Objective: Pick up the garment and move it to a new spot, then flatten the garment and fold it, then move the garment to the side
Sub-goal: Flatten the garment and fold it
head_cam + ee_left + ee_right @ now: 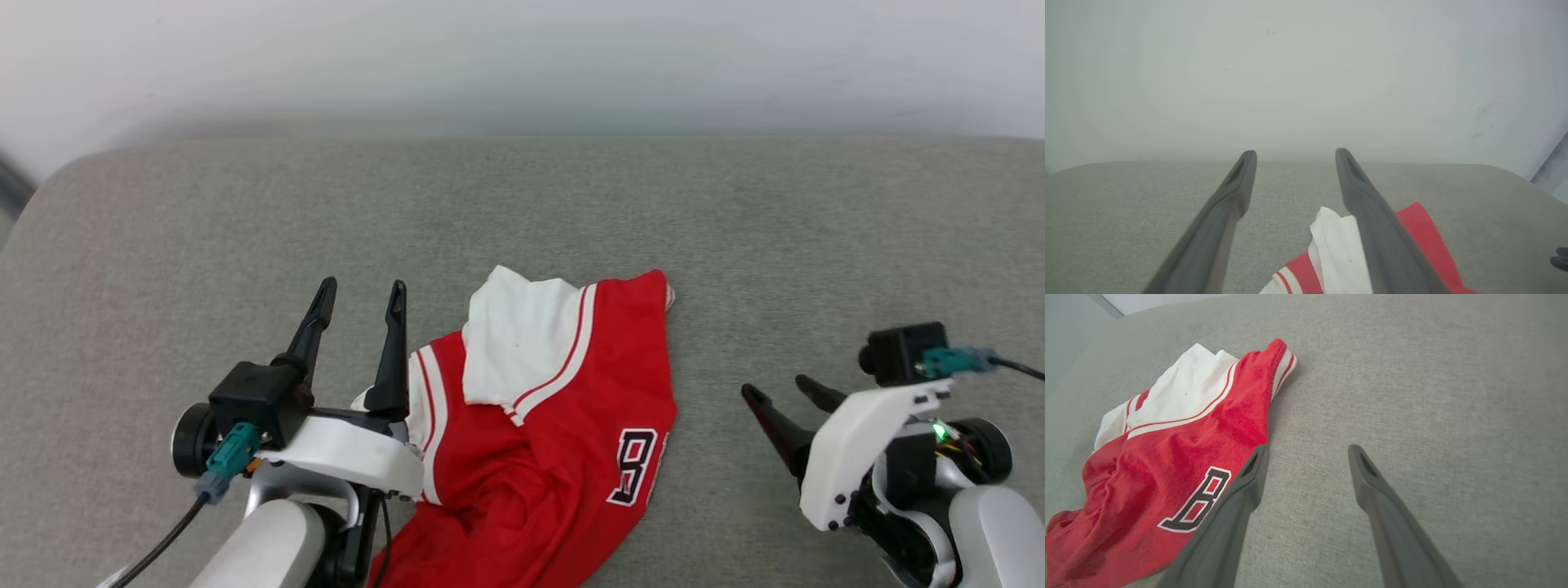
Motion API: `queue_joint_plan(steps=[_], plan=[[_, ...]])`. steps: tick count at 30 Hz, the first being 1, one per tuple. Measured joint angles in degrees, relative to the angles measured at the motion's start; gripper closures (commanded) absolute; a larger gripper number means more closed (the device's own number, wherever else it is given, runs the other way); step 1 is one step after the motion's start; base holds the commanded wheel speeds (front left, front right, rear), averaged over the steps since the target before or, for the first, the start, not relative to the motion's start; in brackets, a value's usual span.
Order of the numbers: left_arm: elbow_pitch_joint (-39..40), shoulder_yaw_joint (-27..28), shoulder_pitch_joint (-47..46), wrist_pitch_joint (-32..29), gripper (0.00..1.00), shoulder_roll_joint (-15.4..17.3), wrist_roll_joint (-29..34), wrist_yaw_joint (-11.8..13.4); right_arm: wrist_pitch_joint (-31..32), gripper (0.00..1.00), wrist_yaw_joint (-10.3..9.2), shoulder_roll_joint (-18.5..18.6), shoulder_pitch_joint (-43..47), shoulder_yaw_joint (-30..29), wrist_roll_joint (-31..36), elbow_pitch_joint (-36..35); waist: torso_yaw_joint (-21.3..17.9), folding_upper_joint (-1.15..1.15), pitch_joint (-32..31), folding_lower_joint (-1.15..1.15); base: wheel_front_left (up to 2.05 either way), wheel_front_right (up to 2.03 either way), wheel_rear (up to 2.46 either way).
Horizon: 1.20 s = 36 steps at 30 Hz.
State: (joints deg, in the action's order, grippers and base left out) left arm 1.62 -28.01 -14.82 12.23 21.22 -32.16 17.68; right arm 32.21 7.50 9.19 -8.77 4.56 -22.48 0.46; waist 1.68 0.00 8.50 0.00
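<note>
Garment (pixel 571 408) lies crumpled on grey pad (pixel 735 229), head view 6 o'clock, white sleeve on top, running off the bottom edge. Left gripper (pixel 362 284) at 8 o'clock, just beside it, jaws spread wide, empty. Right gripper (pixel 774 385) at 4 o'clock, apart from it, also spread, empty.
Left wrist: garment (pixel 1335 253) at 5 o'clock, below the fingers.
Right wrist: garment (pixel 1167 457) at 9 o'clock, black "B" showing.

Crumpled red garment (pixel 563 425) low on the grey fabric table (pixel 735 220), white sleeve folded over its top, black white-edged lettering near the right edge. Left gripper (pixel 363 290) at its left edge, fingers spread, empty. Right gripper (pixel 774 386) apart at right, fingers parted, empty.
</note>
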Motion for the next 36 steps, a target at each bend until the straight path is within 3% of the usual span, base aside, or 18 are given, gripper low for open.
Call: queue_joint_plan(steps=[8,17,19,20,27,36], plan=[[0.93,-1.26,-1.35,0.56,0.0,-1.33,0.92,-0.03,13.67,0.0,0.0,4.08,-7.97,10.46,-4.1,5.1,3.93,0.0,3.37,0.0,0.0,0.0,0.0],[-0.24,-1.71,-2.17,1.15,0.0,-2.15,1.16,-0.63,16.81,0.0,0.0,6.55,-14.74,19.3,-7.28,12.55,6.57,0.0,6.86,0.0,0.0,0.0,0.0],[-0.51,-1.68,-2.18,1.33,0.0,-2.21,1.16,-0.81,17.38,0.7,0.0,6.97,-15.51,20.23,-8.01,13.41,6.78,0.0,7.13,0.0,0.0,0.0,0.0],[-0.6,-1.69,-2.18,1.36,0.0,-2.23,1.16,-0.81,17.41,1.0,0.0,7.15,-15.79,20.5,-8.43,13.67,6.79,0.0,7.18,0.0,0.0,0.0,0.0],[-1.07,-1.27,-2.03,1.65,0.0,-2.08,1.12,-0.68,12.5,1.0,0.03,9.05,-15.0,20.3,-9.16,11.17,5.59,0.0,6.49,0.0,0.0,0.0,0.0],[-0.56,-0.57,0.15,1.58,0.0,-0.81,0.51,0.23,10.16,1.0,0.01,10.81,-2.49,5.21,-5.57,2.94,2.62,0.0,4.14,0.0,0.0,0.0,0.0]])
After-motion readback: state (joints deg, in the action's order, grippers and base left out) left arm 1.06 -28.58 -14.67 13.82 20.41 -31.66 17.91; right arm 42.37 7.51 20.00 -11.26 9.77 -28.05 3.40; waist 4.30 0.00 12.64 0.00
